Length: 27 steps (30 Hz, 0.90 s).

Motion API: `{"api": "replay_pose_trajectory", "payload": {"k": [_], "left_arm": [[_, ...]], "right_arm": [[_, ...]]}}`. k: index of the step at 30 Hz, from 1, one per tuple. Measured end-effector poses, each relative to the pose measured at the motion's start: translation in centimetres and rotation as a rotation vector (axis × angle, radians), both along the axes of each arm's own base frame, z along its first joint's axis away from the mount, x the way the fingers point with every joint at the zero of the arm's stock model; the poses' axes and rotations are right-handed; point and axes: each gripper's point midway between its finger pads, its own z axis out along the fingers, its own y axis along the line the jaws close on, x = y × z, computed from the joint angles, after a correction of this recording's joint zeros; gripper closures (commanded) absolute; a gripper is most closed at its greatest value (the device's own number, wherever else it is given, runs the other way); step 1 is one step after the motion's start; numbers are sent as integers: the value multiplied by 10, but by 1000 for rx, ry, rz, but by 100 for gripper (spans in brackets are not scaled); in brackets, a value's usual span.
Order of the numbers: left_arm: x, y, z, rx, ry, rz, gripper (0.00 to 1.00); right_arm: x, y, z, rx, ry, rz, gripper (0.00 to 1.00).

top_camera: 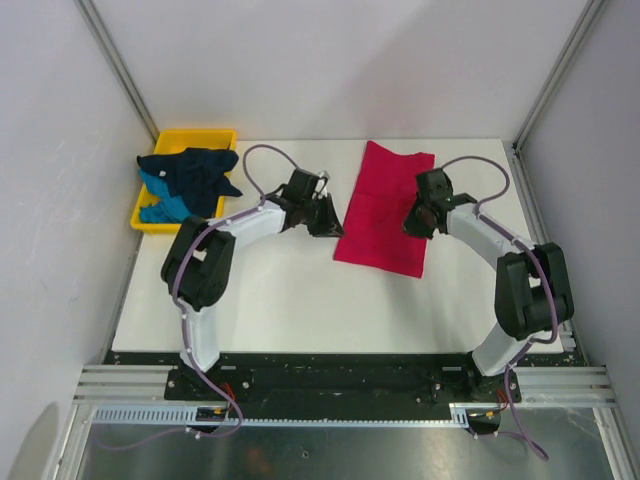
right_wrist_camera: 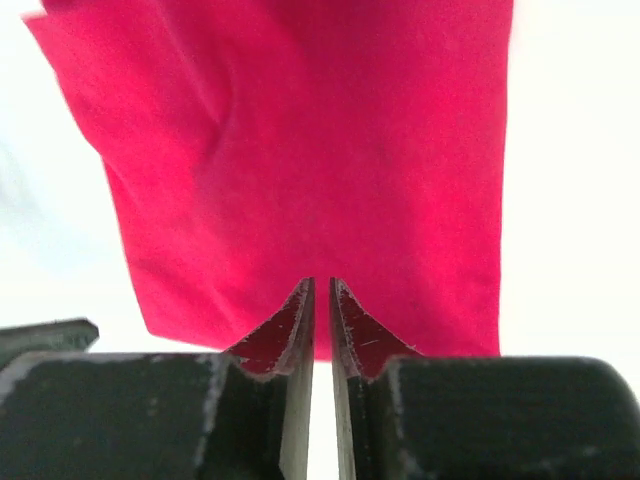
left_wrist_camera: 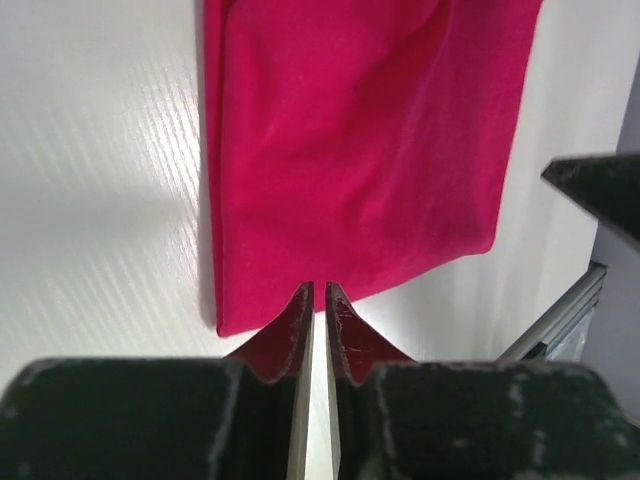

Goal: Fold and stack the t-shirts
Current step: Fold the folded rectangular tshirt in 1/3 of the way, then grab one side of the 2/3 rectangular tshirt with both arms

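The crimson-pink t-shirt [top_camera: 385,210] lies folded into a long strip on the white table [top_camera: 270,300]. My left gripper [top_camera: 328,222] sits at its left edge, near the lower corner. In the left wrist view the jaws [left_wrist_camera: 320,288] are nearly together with only a thin slit and nothing in it, tips just over the shirt's [left_wrist_camera: 360,150] hem. My right gripper [top_camera: 415,222] is at the shirt's right edge; its jaws [right_wrist_camera: 322,283] are likewise almost closed and empty above the cloth [right_wrist_camera: 320,150]. A dark navy t-shirt [top_camera: 195,170] and a teal-blue one [top_camera: 165,205] lie crumpled at the back left.
A yellow tray [top_camera: 200,135] at the back left corner holds the navy and teal shirts, which spill over its rim. Grey walls and metal frame posts [top_camera: 545,90] enclose the table. The arm bases stand on a rail [top_camera: 330,385] at the near edge.
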Motion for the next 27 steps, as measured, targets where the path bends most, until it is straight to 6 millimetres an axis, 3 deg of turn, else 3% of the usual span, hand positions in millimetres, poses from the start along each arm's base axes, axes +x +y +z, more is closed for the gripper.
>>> {"api": "replay_pose_trajectory", "payload": {"k": [6,12,16,22,27], "left_arm": [[-7,-6,-45,38,85,-20,90],[-15,-1,-64,67,123,-15,90],[-16,0,-64,61,115,-7,90],[-19,4,-65,64,106,0,90],[-20,5,-65,61,108,5,90]], "right_arm": [[-51,-4,-42,44,124,-15,91],[-81,-13,-77,53,214,-35,91],[-83,-20,-75,71,194,-50,88],[-93,-40,-65,76,169,-89,76],[-96,-43,-53,80,131,-84,70]]}}
